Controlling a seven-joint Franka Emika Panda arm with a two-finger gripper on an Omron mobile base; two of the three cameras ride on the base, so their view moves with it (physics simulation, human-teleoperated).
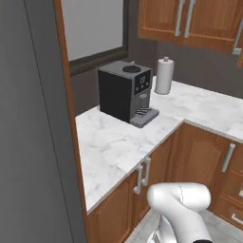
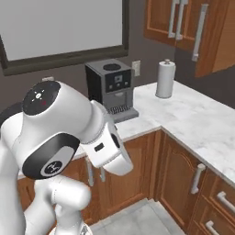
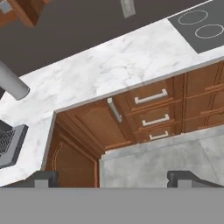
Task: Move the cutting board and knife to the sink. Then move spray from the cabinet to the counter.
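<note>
On counter (image 1: 118, 142): unbranded coffee machine (image 1: 126, 92).

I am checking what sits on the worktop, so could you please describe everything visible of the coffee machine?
The coffee machine is a boxy black and dark grey unit, plastic-looking, standing upright on the white marble-look counter near the corner. Its top has a round lid, its front a small control panel above a recess, with a slatted grey drip tray at the base. A white paper-towel roll stands apart, to its right.
</note>
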